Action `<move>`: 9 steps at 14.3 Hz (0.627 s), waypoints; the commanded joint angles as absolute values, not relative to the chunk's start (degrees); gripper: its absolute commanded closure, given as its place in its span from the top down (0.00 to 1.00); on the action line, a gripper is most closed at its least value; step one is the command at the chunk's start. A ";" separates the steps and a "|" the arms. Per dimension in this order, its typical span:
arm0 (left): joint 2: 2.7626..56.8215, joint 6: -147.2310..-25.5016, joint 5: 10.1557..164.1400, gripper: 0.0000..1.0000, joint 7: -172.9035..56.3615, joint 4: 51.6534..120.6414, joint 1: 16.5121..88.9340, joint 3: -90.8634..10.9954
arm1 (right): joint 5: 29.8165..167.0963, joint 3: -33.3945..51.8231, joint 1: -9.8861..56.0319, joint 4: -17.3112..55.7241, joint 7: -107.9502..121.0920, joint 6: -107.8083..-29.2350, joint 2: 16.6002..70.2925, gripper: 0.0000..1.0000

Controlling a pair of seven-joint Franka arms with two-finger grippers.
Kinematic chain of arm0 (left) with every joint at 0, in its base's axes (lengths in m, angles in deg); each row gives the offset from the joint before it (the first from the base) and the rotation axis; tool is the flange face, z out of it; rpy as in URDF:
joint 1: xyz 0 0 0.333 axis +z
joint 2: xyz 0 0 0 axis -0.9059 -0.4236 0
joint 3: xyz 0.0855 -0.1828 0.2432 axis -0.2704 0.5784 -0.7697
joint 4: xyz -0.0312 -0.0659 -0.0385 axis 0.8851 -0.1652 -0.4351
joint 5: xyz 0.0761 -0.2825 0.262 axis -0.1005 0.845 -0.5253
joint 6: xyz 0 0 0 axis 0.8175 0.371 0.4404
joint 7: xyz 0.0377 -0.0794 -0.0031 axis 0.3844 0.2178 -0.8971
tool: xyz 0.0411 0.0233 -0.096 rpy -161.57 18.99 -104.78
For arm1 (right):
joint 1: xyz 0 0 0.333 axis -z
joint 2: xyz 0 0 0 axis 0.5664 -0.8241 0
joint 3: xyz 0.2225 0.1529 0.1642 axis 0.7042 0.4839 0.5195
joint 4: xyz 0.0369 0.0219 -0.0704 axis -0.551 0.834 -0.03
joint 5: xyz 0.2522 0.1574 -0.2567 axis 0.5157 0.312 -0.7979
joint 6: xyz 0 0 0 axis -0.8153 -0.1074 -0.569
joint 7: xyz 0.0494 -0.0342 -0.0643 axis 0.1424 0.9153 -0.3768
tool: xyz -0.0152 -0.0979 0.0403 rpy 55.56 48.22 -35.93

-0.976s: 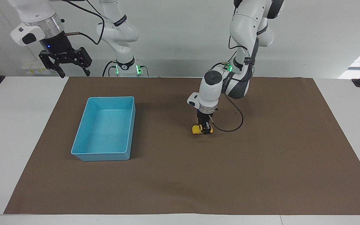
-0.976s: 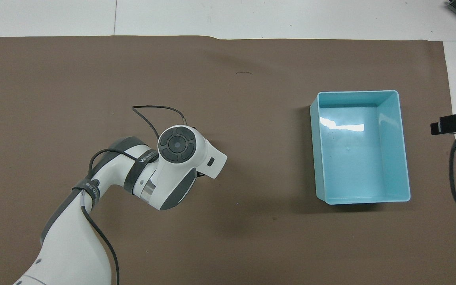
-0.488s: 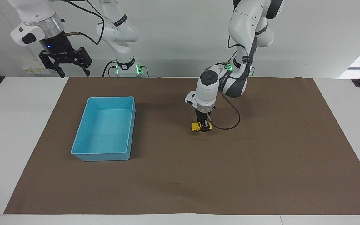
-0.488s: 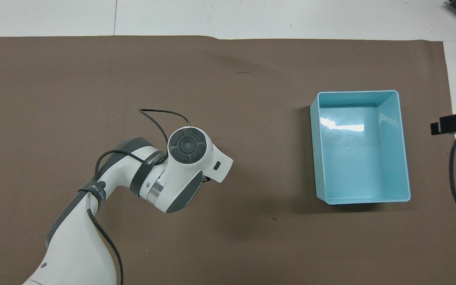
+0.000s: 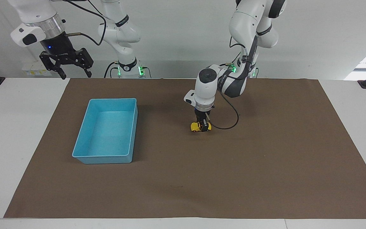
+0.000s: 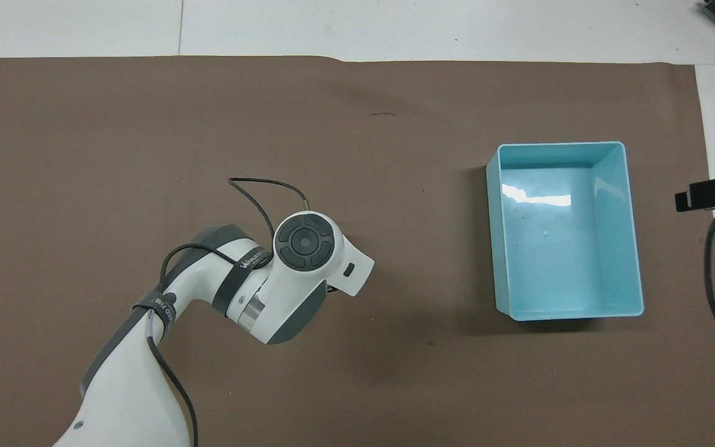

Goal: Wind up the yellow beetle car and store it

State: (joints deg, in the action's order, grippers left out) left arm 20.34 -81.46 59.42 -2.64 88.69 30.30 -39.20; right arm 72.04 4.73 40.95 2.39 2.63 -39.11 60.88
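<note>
The yellow beetle car (image 5: 196,126) sits low at the brown mat (image 5: 265,159), near its middle. My left gripper (image 5: 203,126) points straight down and is shut on the car. In the overhead view the left arm's wrist (image 6: 303,242) hides the car. The blue bin (image 5: 108,131) is open and empty, toward the right arm's end of the table; it also shows in the overhead view (image 6: 563,231). My right gripper (image 5: 64,62) is open and waits high above the table's edge by its base.
A black cable (image 5: 230,122) loops from the left arm through the air to its gripper. White table (image 5: 14,127) surrounds the mat.
My left gripper has dragged the car along the mat toward the bin's end of the table and a little nearer to the robots. The right arm has not moved.
</note>
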 commanded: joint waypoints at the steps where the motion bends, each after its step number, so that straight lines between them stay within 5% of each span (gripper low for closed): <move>1: 20.08 -83.77 58.93 0.00 -1.44 91.73 32.32 -39.53 | 72.79 5.09 41.53 3.26 2.79 -39.34 61.60 1.00; 9: 24.20 -82.98 58.93 0.00 12.79 97.16 41.28 -39.53 | 72.79 5.09 41.53 3.26 2.79 -39.34 61.60 1.00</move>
